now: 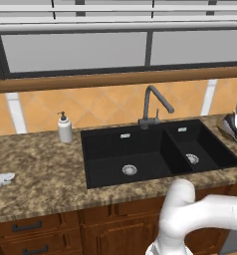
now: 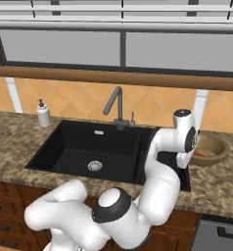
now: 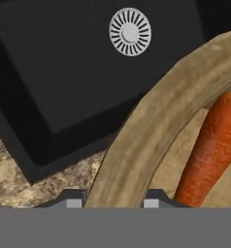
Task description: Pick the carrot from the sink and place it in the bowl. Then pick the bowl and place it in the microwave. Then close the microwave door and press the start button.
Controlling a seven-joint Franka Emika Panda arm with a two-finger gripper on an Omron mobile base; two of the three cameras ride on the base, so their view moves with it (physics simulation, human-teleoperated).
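Tool (image 3: 115,199) tips straddle the rim of the bowl (image 3: 137,140), one on each side of its wall, closed narrow on it. Inside the bowl lies the carrot (image 3: 212,150), just beside the gripped rim. Bowl and carrot sit on the speckled worktop (image 2: 221,184) at the right edge of the black sink (image 2: 79,147), with its faucet (image 2: 116,105) behind.

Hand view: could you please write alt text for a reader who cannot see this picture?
The thick rim of a round tan-brown wooden bowl sits between the two dark fingertips of the gripper, with a tapered orange carrot lying inside the bowl. Behind it are a black sink basin with a round metal drain and a speckled stone counter.
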